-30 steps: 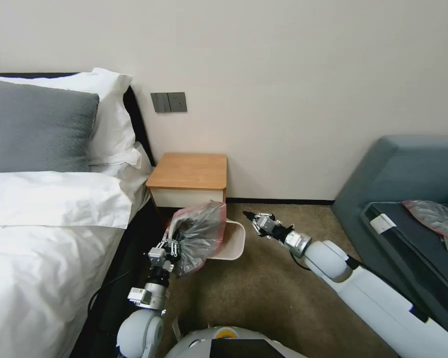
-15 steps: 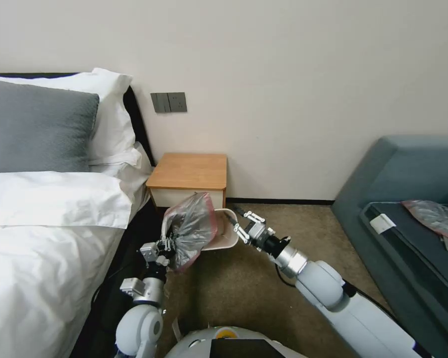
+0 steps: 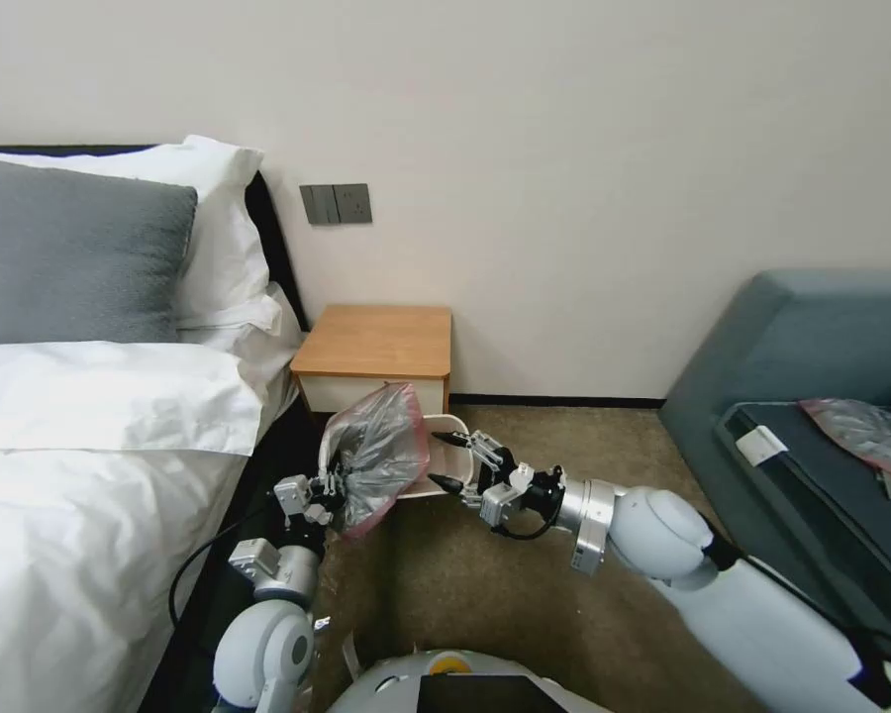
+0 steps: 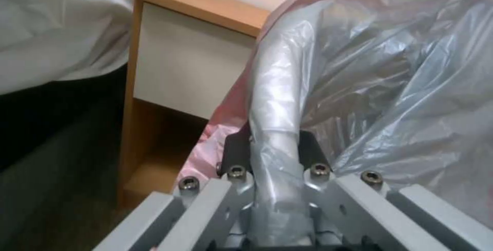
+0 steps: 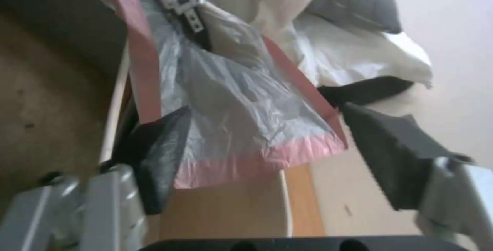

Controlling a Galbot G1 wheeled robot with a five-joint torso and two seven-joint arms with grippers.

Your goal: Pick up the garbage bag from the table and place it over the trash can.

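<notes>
I'm holding the bag [image 3: 381, 456] half-draped over the can [image 3: 452, 465] beside the table [image 3: 376, 342], left gripper [image 3: 332, 488] pinching its plastic; right gripper [image 3: 444, 458] is gaping wide at the pink rim. Stretching remains.

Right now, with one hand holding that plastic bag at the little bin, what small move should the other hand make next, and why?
Probably close the right hand on the garbage bag's pink rim. The left hand already pinches the bag's other side beside the trash can, and the right hand's open fingers straddle the rim, so gripping it would let both hands stretch the mouth wide.
</notes>
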